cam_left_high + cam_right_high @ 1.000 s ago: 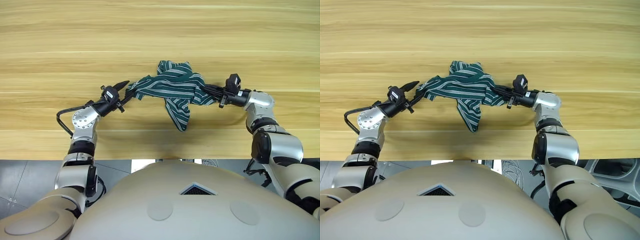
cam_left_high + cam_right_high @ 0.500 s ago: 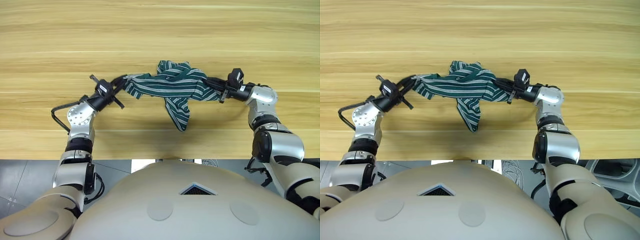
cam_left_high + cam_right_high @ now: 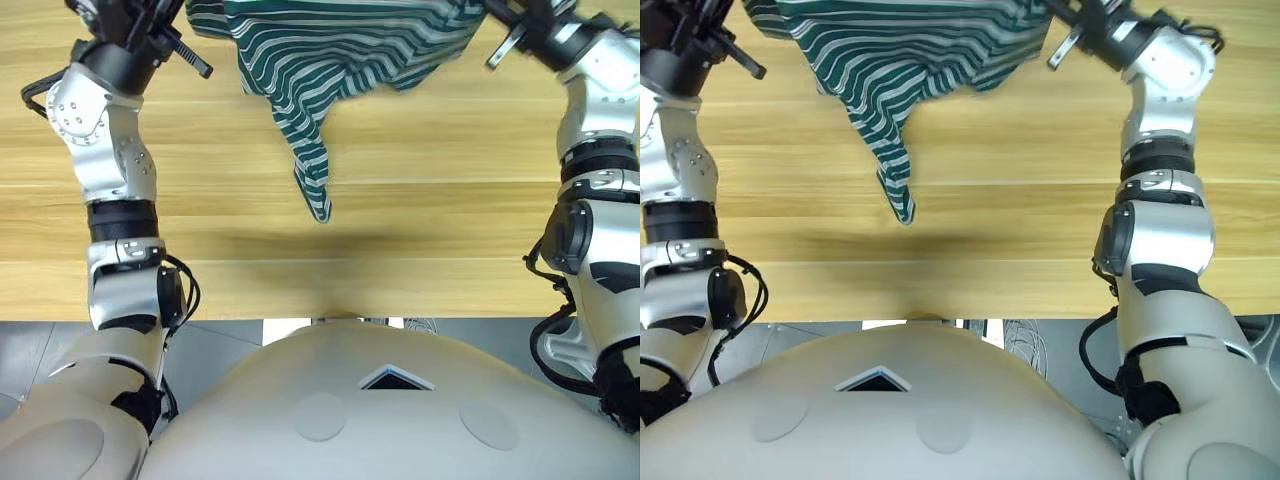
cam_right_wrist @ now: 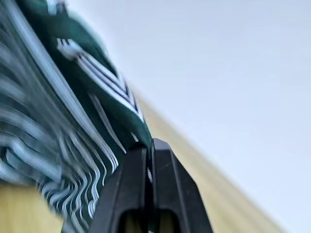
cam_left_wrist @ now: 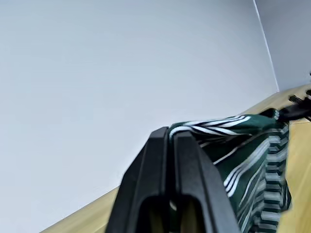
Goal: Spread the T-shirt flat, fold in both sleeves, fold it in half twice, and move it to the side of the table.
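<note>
Wooden table (image 3: 420,200) takes up most of the head view. The green striped T-shirt (image 3: 330,60) is strung along the top of the frame, held up off the wood, with one twisted tail drooping to about mid-frame. Left gripper (image 5: 170,132) is pinched tight on a bunched edge at upper left, and right gripper (image 4: 149,143) is clamped the same way at upper right. Wrist cams give the close-up of the fingers pressed together on the fabric; head cam gives the dangling tail.

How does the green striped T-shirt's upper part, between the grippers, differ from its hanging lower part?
The green striped T-shirt's upper part spreads wide between the left gripper and right gripper; its lower part narrows to a point. The upper is gripped at both ends; the lower hangs free. Both have white stripes.
</note>
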